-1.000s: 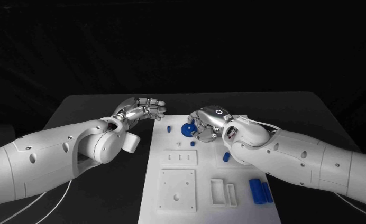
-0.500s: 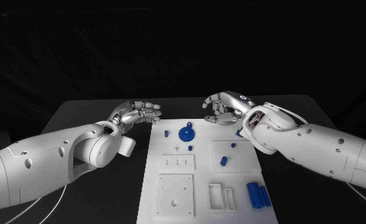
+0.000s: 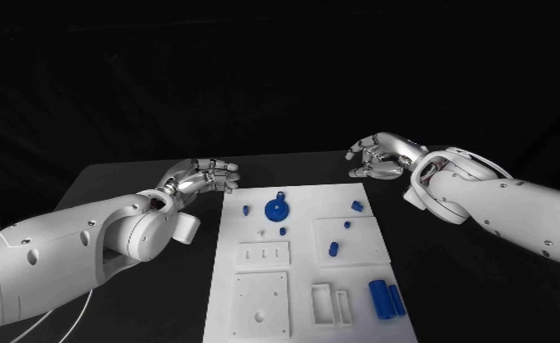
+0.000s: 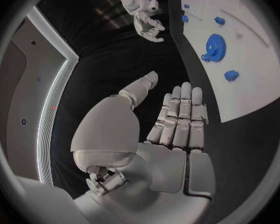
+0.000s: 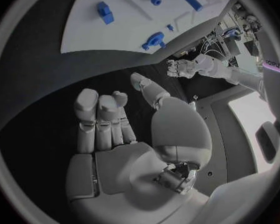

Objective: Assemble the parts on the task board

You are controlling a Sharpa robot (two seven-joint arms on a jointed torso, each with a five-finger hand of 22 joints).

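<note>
**Both hands empty, off the board's far corners**

Head view: the left hand (image 3: 205,175), silver and many-fingered, hangs over the black tabletop (image 3: 140,181) just beside the far left corner of the white rectangular task board (image 3: 298,278), its fingers curled loosely and holding nothing. The right hand (image 3: 380,157) hovers beyond the board's far right corner, fingers bent inward, also empty. On the board, a round blue toothed gear (image 3: 277,210) lies near the far end, with a small blue peg (image 3: 246,209) just to its left and a small blue block (image 3: 357,206) toward the right edge. A short blue cylinder (image 3: 333,249) lies nearer the middle. Two long blue cylinders (image 3: 386,298) lie side by side at the near right, next to white raised slots.

Left wrist view: the left hand (image 4: 171,124) shows its palm with fingers straight and close together, thumb apart, nothing in it. The board's edge (image 4: 239,99) lies beside it, carrying the gear (image 4: 214,46). The right hand (image 4: 147,25) shows well apart.

Right wrist view: the right hand (image 5: 115,129) has fingers partly curled, thumb held apart, palm empty. The board (image 5: 127,35) lies beyond the fingertips with the gear (image 5: 154,40) and block (image 5: 103,12) on it.
</note>
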